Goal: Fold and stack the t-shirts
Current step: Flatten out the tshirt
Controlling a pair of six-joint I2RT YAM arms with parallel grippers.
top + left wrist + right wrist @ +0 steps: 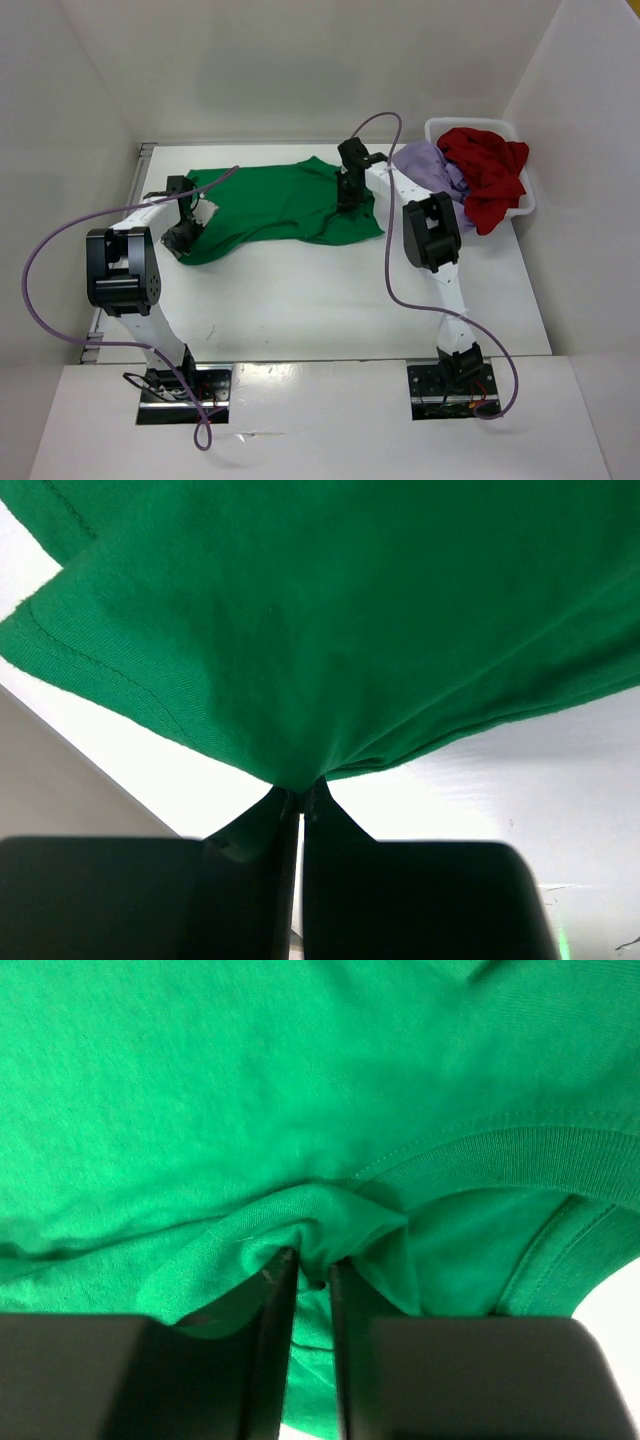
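A bright green t-shirt lies spread across the back of the table. My left gripper is shut on its left hem, the cloth pinched at the fingertips. At the shirt's right side, near the ribbed collar, my right gripper has a bunched fold of green cloth lying loose between its narrow-set fingers. A dark red t-shirt and a pale lavender t-shirt lie heaped in and over the basket at the back right.
The white lattice basket stands at the table's back right corner. White walls close in the left, back and right sides. Purple cables loop from both arms over the table. The arm bases sit at the near edge.
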